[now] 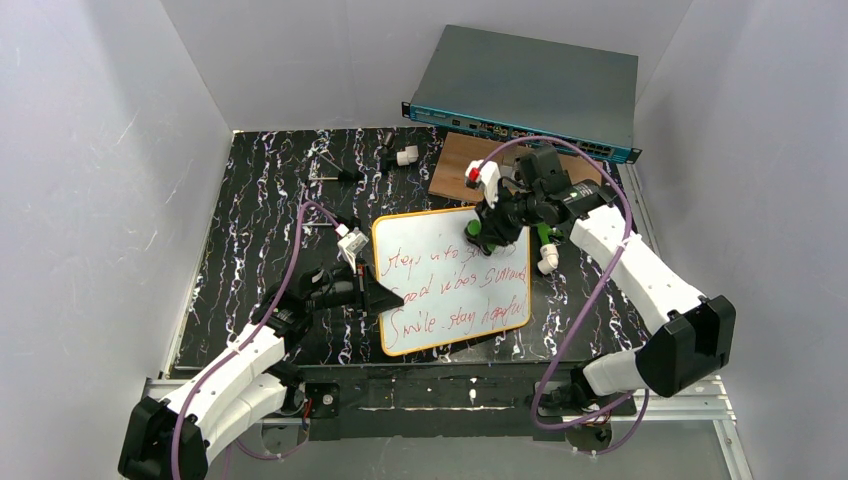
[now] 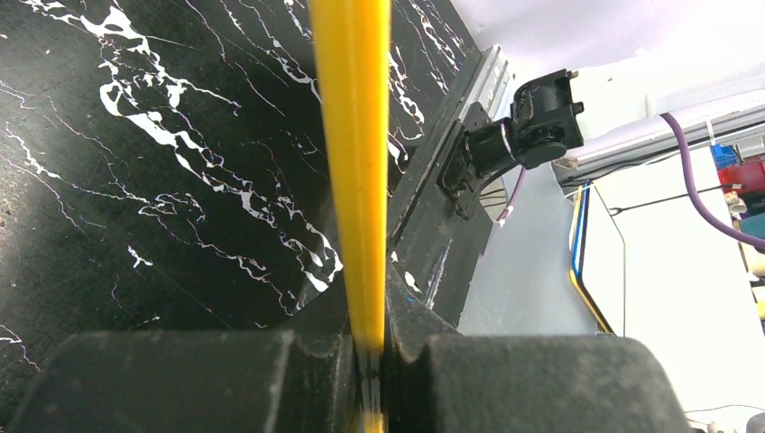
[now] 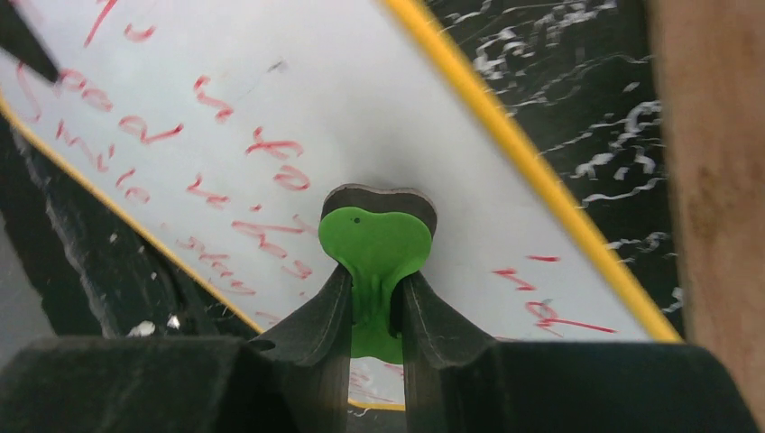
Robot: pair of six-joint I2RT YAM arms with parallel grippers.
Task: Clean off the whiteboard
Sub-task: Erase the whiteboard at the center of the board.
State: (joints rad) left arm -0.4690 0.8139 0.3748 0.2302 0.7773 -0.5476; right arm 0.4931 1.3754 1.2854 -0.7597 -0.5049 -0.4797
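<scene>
The whiteboard (image 1: 450, 290) is held tilted above the table, text lines running left to right; the left gripper (image 2: 365, 347) pinches its yellow frame (image 2: 356, 162), and the right gripper (image 3: 374, 311) clamps a green eraser (image 3: 374, 248).

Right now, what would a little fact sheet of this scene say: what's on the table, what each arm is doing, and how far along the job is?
surface: black marbled table
whiteboard: held tilted above the table, yellow frame
red handwriting: three lines across the board
left end effector: shut on the whiteboard's left edge
right end effector: shut on a green eraser, at the board's far right corner
behind: wooden board, grey-blue electronics box
progress: most of the writing not yet erased
</scene>
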